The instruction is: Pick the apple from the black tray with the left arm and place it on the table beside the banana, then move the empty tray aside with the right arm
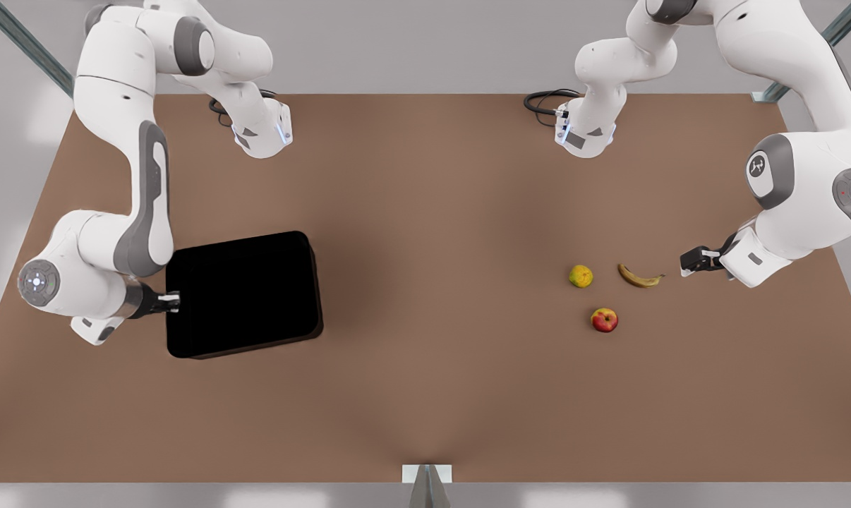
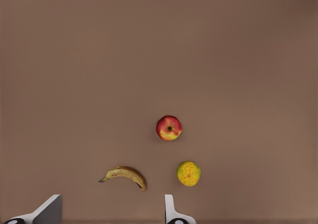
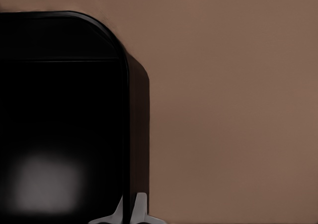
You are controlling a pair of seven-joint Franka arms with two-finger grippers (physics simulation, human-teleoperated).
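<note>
A: Plain brown table, grey posts at the corners, pale wall behind. Start at the fingers?

B: Right gripper, on the front view's left. In its wrist view the two pale fingertips stand close together astride the rim of the black tray, one inside the wall and one outside. I'd say it is pinched shut on that rim.

A: And the tray itself?

B: Nothing in it; it sits flat on the front view's left half of the table.

A: The other one?

B: Left gripper, on the front view's right, hangs high above the table, holding nothing. Its wrist view has the fingers spread wide apart.

A: The apple?

B: The apple rests on the table near the banana, with a yellow-green round fruit just beside both. So the placing looks done; only shifting the tray remains.

A: Risks?

B: A thin rim grip near the middle of one side. Dragging could make the tray pivot or slip free. Pulling it toward the fruit would knock the apple rolling.
</note>
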